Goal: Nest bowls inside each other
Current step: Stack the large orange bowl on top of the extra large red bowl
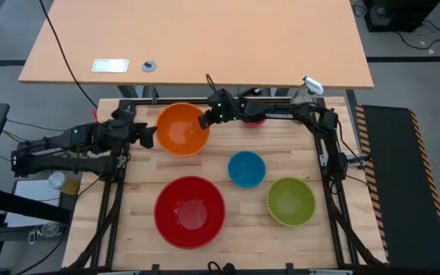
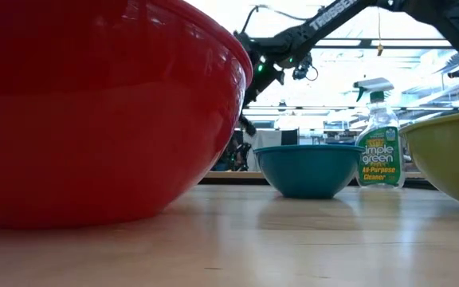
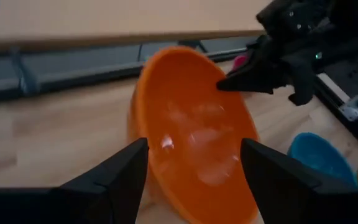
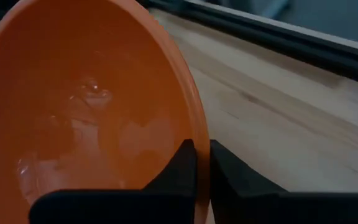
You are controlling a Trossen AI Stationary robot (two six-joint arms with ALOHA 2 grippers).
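Observation:
The orange bowl point(image 1: 182, 128) point(image 3: 191, 137) is at the far middle of the table, with my right gripper point(image 1: 205, 121) point(image 4: 202, 155) shut on its right rim. My left gripper point(image 1: 147, 136) point(image 3: 193, 149) stands open just left of that bowl, apart from it. The red bowl point(image 1: 189, 211) sits upright at the near middle, the blue bowl point(image 1: 247, 169) in the centre and the green bowl point(image 1: 291, 201) at the near right. The pink bowl point(image 1: 254, 118) peeks out from behind my right arm. In the low view the red bowl point(image 2: 102, 112) hides the orange one. My right gripper pinches the orange bowl's rim point(image 4: 202, 140) on its right side, one finger point(image 4: 182, 163) inside the bowl and the other point(image 4: 224, 163) outside. The fingers slant down from the table's right. The bowl sits tilted; whether its base is off the table I cannot tell.
A clear spray bottle point(image 1: 309, 88) point(image 2: 379, 147) stands at the far right corner. A second, paler table point(image 1: 197, 38) lies beyond the far edge. There is bare wood between the orange and red bowls and along the table's left side.

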